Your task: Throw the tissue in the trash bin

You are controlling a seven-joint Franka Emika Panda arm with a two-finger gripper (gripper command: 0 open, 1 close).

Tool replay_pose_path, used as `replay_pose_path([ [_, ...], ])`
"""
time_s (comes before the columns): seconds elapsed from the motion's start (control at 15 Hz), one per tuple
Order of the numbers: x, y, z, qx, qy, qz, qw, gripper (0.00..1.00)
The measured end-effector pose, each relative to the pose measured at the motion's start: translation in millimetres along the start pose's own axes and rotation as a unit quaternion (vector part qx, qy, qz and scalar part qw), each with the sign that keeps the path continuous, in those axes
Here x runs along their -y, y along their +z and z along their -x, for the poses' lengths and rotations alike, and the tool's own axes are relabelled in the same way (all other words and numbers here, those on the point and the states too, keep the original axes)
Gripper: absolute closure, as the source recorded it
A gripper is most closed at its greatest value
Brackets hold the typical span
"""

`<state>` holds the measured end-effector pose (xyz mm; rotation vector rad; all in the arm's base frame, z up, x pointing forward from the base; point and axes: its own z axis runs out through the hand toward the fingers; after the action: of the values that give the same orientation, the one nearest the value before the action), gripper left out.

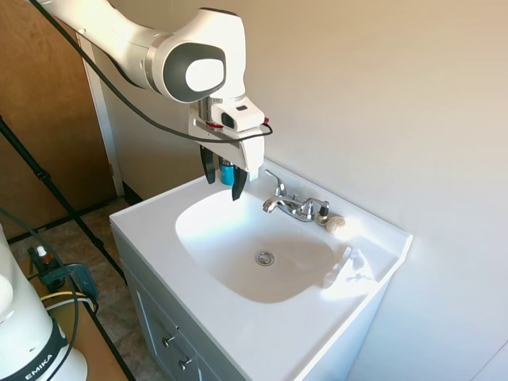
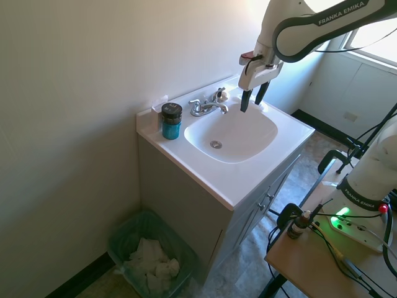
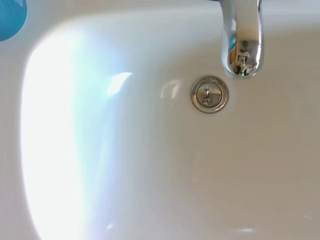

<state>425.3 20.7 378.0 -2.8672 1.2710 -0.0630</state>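
Gripper [image 1: 225, 181] poised above the basin of the white sink [image 1: 238, 317], fingers spread and holding nothing, pointing straight down, a posture that suits a descent onto something lying on the countertop. Wrist view looks down on the drain [image 3: 209, 94] and the chrome faucet [image 3: 242, 40] spout, so the hand sits over the bowl, not over the target. Tissue [image 1: 343, 266], a small crumpled white piece, lies on the counter rim at the far side of the basin from the blue jar [image 2: 171, 121], partly washed out by sunlight; it is well apart from the gripper, beyond the faucet and near a small beige lump [image 1: 335, 223]. Trash bin [image 2: 149, 257], lined in green and already holding white paper, stands on the floor beside the cabinet, on the jar's side
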Motion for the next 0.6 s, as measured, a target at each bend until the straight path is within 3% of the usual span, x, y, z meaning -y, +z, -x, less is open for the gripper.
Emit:
replay_pose_path([
  [0.27,1.2,-7.3,-7.9,-0.011,0.009,-0.013,0.9998,0.00],
  [0.6,-10.8,-14.7,-61.1,-0.020,0.077,-0.031,0.9964,0.00],
])
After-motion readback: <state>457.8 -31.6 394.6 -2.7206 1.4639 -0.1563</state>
